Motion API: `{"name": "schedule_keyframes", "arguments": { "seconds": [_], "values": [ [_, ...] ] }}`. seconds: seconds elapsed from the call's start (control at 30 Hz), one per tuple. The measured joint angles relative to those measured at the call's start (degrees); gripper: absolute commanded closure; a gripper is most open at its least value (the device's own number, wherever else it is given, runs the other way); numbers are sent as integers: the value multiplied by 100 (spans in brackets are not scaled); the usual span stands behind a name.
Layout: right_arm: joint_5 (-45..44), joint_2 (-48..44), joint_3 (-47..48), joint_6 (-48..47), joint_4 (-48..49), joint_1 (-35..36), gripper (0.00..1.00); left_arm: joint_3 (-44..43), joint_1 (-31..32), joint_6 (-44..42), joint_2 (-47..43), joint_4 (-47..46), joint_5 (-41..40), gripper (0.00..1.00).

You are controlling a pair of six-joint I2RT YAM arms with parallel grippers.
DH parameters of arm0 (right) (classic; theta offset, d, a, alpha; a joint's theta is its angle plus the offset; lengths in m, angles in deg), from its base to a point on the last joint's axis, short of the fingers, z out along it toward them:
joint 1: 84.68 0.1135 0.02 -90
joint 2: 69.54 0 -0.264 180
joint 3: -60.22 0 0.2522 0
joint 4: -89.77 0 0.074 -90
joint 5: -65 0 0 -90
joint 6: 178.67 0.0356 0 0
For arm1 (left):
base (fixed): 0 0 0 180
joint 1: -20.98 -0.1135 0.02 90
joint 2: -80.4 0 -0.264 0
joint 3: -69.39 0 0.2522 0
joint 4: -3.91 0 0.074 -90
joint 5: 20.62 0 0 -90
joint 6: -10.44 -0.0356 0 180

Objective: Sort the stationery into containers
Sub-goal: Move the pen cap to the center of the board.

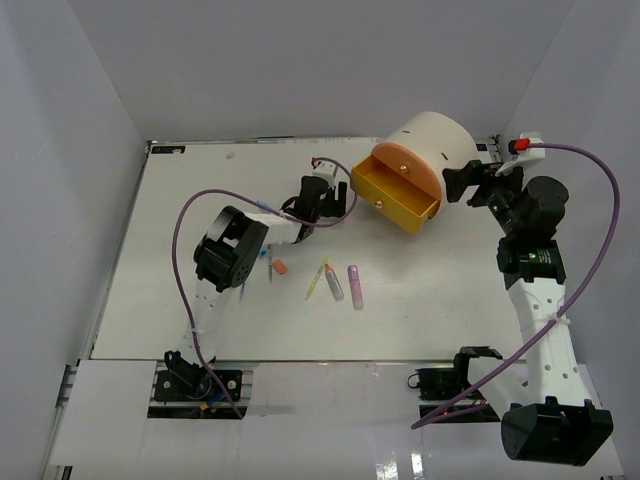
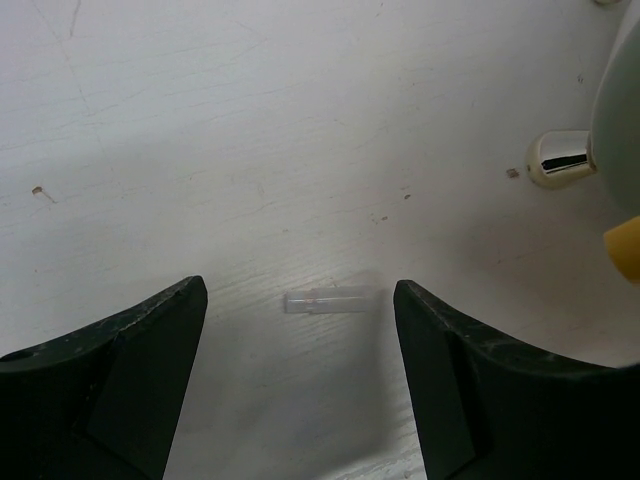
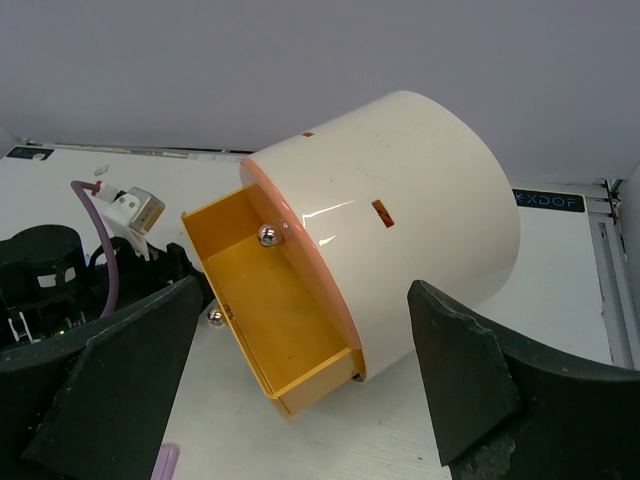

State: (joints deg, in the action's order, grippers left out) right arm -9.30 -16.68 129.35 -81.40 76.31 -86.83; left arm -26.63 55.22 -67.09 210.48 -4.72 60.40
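Note:
The cream cylinder [image 1: 435, 140] lies on its side at the back right, with its yellow drawer [image 1: 395, 197] pulled out and showing nothing inside in the right wrist view [image 3: 285, 310]. My left gripper [image 1: 338, 197] is open just left of the drawer, low over a small clear cap [image 2: 325, 300] that lies on the table between its fingers. My right gripper [image 1: 458, 184] is open and empty beside the cylinder's right side [image 3: 420, 200]. A purple marker [image 1: 355, 286], a yellow pen [image 1: 317, 280], a grey pen [image 1: 333, 286], an orange cap [image 1: 280, 267] and blue pens [image 1: 269, 263] lie mid-table.
The left arm's purple cable [image 1: 190, 230] loops over the left half of the table. A drawer knob [image 2: 560, 158] and the yellow drawer edge [image 2: 625, 250] sit close to the right of my left gripper. White walls enclose the table on three sides.

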Motion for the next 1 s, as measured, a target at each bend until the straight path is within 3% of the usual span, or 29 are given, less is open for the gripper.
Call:
{"name": "schedule_keyframes", "arguments": {
  "seconds": [0.77,1.0],
  "values": [
    [-79,-98,-13,-11,-13,4,10,35,205,-188,92,-188,-479,31],
    [-92,-114,-66,-15,-15,4,10,35,205,-212,98,-184,-538,40]
  ]
}}
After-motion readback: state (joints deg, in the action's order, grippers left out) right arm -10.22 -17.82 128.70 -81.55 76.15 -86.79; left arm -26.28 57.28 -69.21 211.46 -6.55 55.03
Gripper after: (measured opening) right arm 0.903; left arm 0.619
